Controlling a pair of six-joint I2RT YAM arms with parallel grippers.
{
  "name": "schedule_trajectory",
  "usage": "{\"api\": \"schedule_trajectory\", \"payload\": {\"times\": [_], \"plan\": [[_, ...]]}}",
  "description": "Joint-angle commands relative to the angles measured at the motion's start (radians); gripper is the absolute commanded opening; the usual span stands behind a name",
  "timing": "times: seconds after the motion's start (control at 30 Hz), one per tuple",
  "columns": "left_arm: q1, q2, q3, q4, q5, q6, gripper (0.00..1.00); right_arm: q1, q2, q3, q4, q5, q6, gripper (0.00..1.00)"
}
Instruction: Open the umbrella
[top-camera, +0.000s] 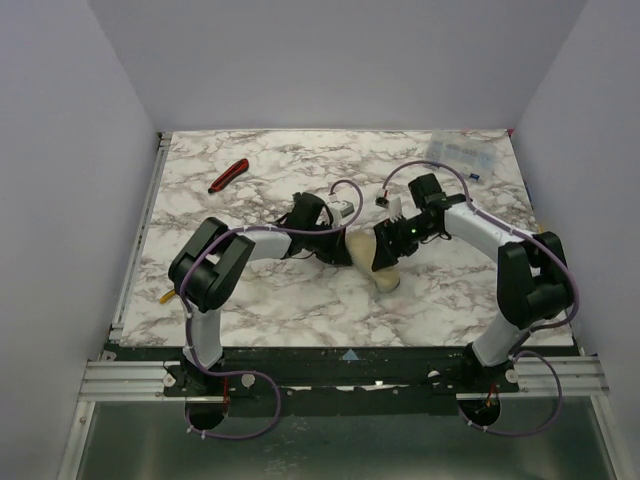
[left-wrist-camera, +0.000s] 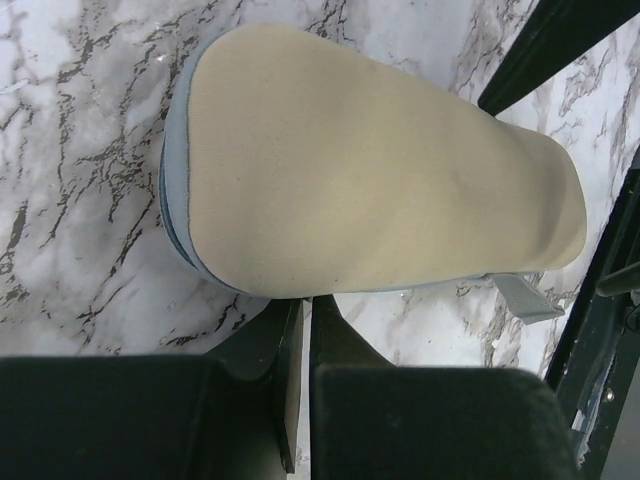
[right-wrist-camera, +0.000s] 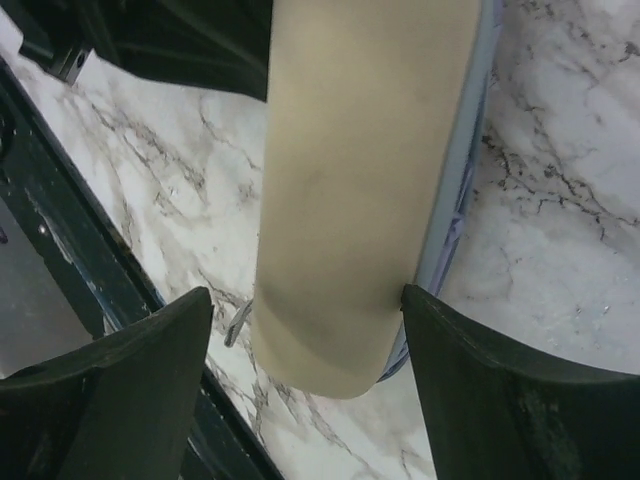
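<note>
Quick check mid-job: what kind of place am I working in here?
Probably a lab robot test cell, not a home: plain blank walls box in three sides of a marble-patterned tabletop, and an aluminium rail runs along its near edge.

You have nothing legible in any of the 3 views. The clear packet (top-camera: 460, 150) at the far right corner of the table (top-camera: 300, 300) carries small dark marks, but they are too small for you to read as letters or numbers. The umbrella (left-wrist-camera: 380, 170) fills both wrist views up close, and its pale cloth offers you no readable print.
</note>
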Motion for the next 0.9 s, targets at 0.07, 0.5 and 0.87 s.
{"api": "schedule_trajectory", "payload": {"times": [0.07,0.5,0.87], "plan": [[-0.001,0.009,0.014,0.017,0.02,0.005,0.0,0.004,0.076,0.0,0.159,0.017,0.197,0.7],[-0.059,-0.026,-0.068,0.082,0.082,-0.039,0.0,0.004,0.09,-0.093,0.331,0.179,0.394,0.46],[-0.171,-0.065,-0.137,0.095,0.079,0.027,0.0,0.004,0.108,-0.093,0.356,0.224,0.403,0.43]]}}
